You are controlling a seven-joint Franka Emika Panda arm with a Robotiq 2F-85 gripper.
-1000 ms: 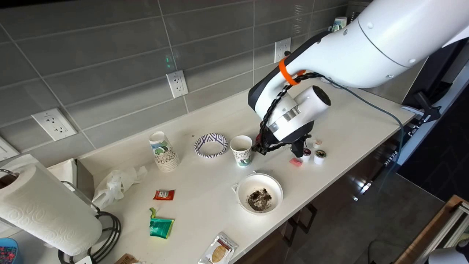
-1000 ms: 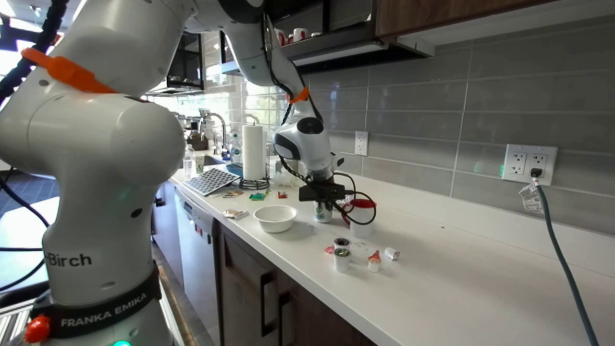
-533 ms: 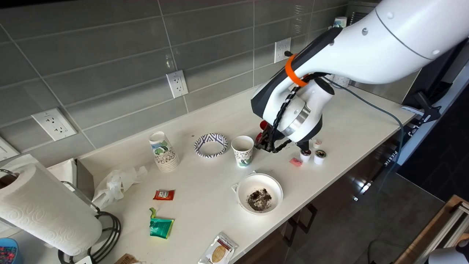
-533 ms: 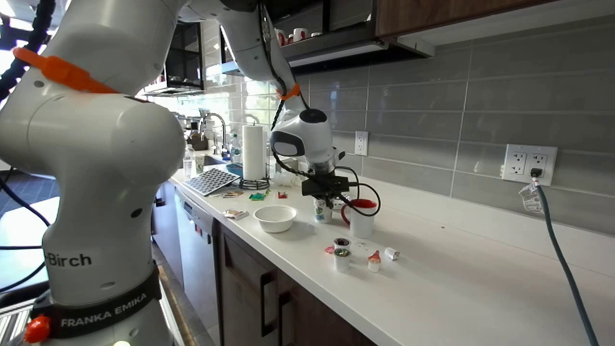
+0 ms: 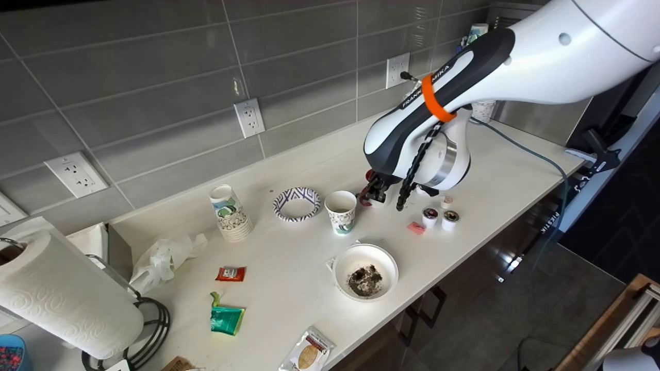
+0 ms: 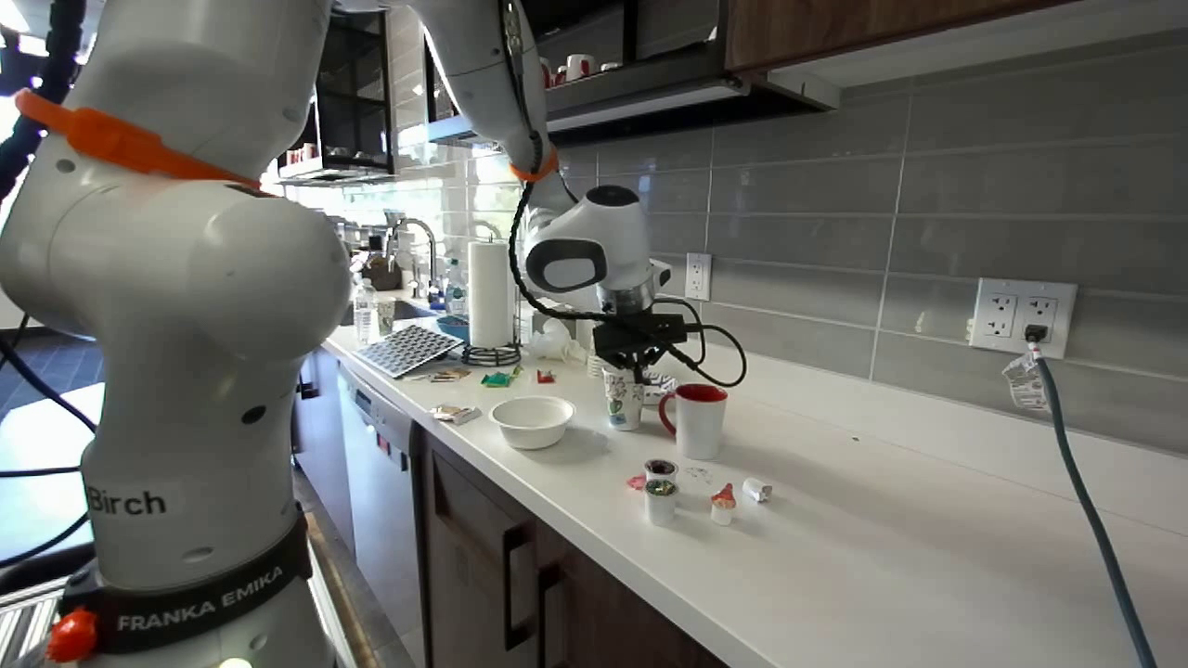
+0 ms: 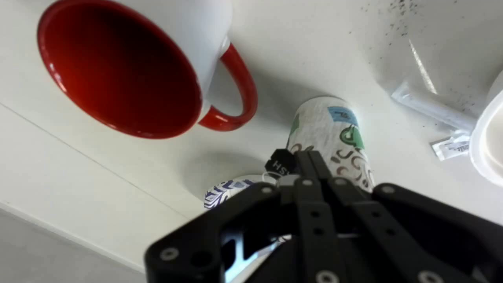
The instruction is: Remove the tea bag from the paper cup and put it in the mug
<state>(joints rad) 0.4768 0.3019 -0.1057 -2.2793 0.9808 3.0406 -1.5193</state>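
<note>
In the wrist view the black tea bag tag [image 7: 279, 162] sits immediately left of the claw [image 7: 309, 155], perhaps touching it, on the side where the mug [image 7: 133, 67] stands; the bag itself is hidden, presumably inside the upright paper cup [image 6: 624, 401]. The claw is clenched, and whether tag or string [image 7: 271, 172] is pinched in it I cannot tell. If so, the coming move is likely up out of the cup and across to the mug; if not, a slight sideways reach toward the tag.
</note>
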